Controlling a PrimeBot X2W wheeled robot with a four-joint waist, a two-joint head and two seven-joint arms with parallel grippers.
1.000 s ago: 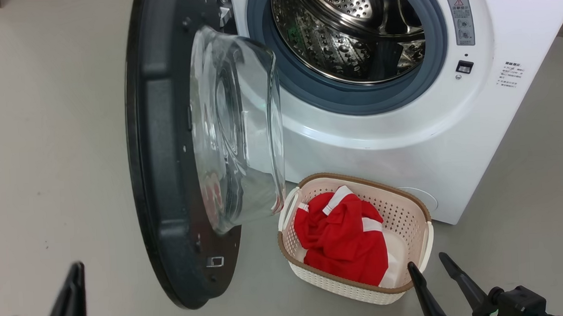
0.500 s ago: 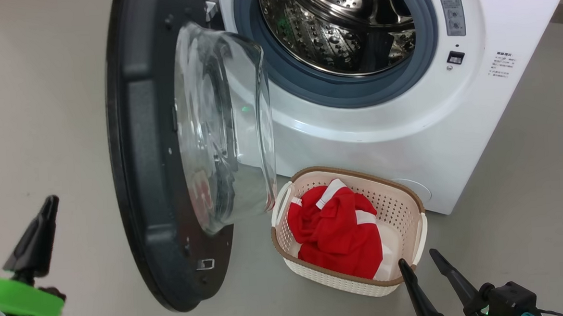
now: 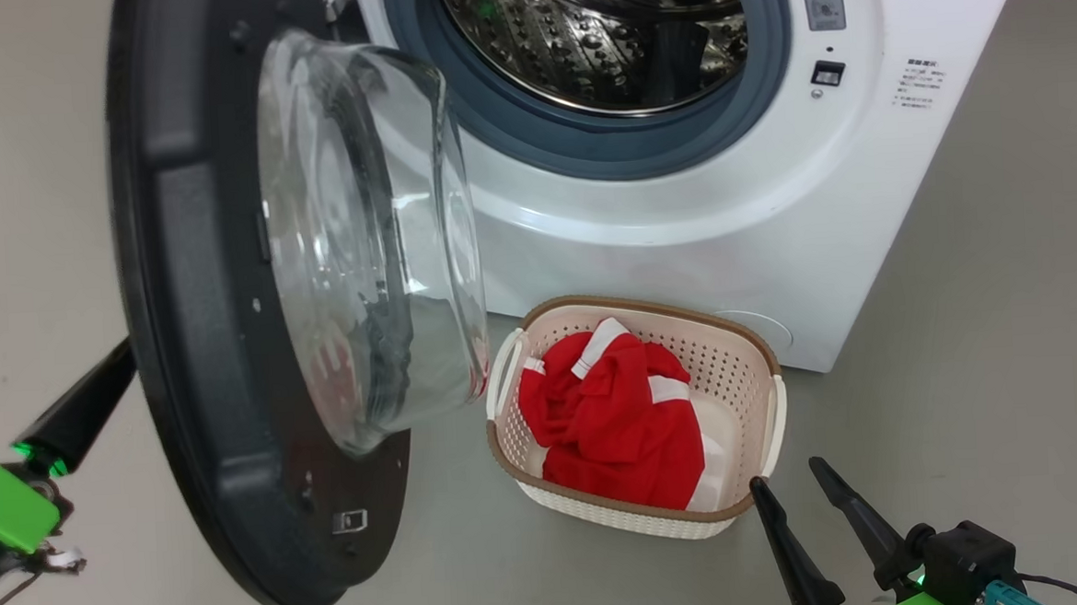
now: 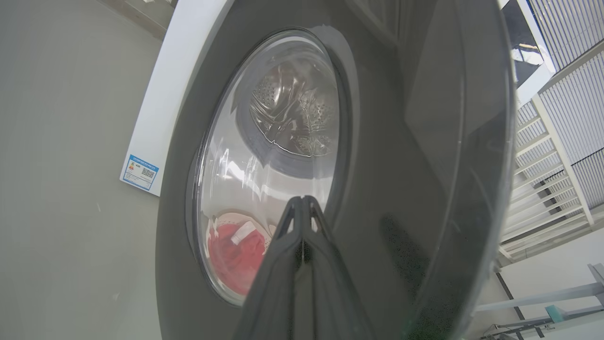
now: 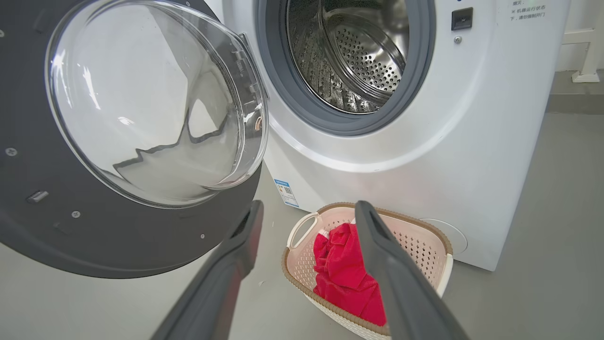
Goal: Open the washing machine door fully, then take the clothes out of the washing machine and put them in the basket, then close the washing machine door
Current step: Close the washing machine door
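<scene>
Grey floor (image 3: 982, 316) runs under everything I can see, with the washer (image 3: 775, 235) standing on it at the top of my head view. Its door (image 3: 186, 266) is swung wide out to the left, with the glass bowl bulging towards the opening. The steel drum (image 3: 580, 33) shows through the grey ring. Down on the floor sits the basket (image 3: 649, 304), close against the washer's front and just beside the door's lower edge. The clothes (image 3: 609, 419) lie bunched inside it, red with white stripes, all within its rim.

My left claw (image 4: 302, 200) is on the outer side of the door, fingers pressed flat together with nothing between them. Its tips are up by the black rim next to the window, but I can't tell whether they touch the door. My right claw (image 3: 785, 476) hangs low, just beside the basket's near right corner. Its jaws are spread wide and empty, pointing towards the washer.
</scene>
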